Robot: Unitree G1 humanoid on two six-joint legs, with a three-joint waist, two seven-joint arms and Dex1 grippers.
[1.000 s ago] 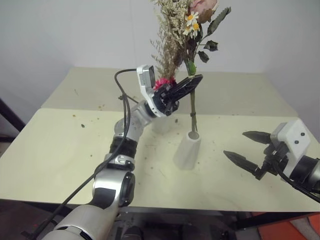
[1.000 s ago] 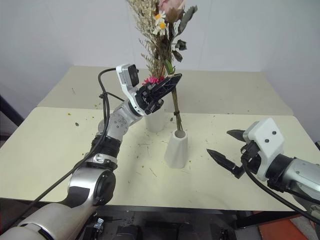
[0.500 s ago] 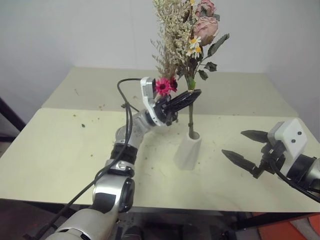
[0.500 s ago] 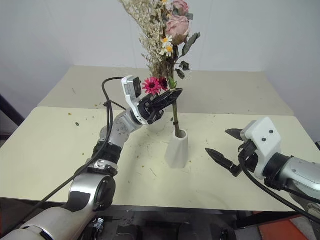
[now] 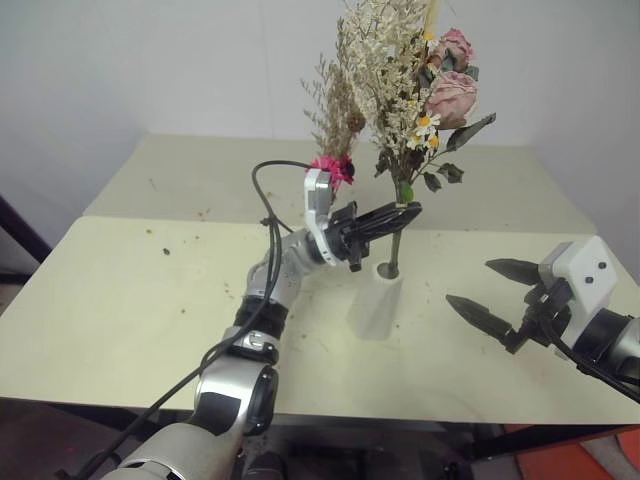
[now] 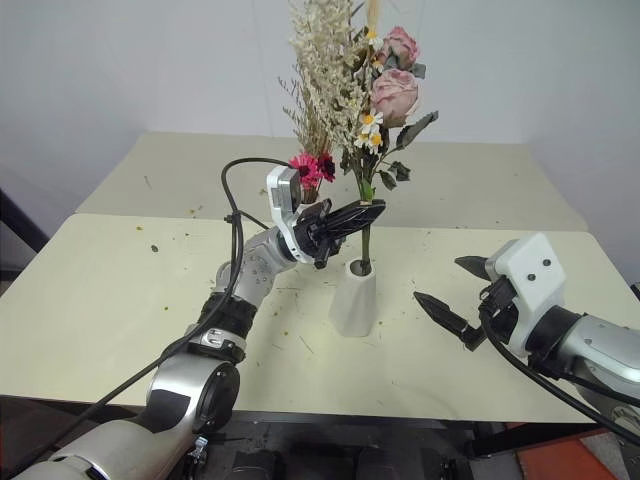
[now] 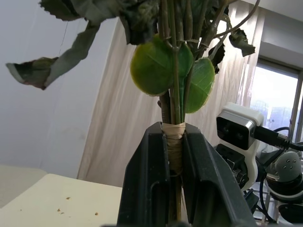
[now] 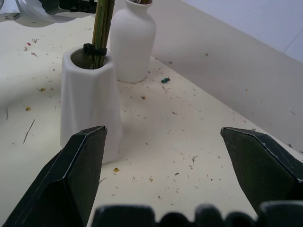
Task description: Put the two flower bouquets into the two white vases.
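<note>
White matte ceramic, the taller tapered cone vase (image 6: 354, 297) stands mid-tabletop (image 6: 120, 300) and already receives the stem ends of the bouquet of cream flowers, pink roses and green leaves (image 6: 372, 85). The left gripper (image 6: 350, 214) has its jaws clamped on the wrapped stems just above the vase mouth. Behind stands the rounded bottle-shaped white vase (image 8: 133, 40), from which the bouquet of tan dried grasses with a magenta daisy (image 6: 312, 150) appears to rise, though its neck is hidden in the head views. The right gripper (image 6: 452, 297) waits beside the cone vase, jaws wide apart. Risks: the top-heavy bouquet may lean and tip the light cone on release; a sideways retreat may drag the stems or strike the neighbouring grasses.
</note>
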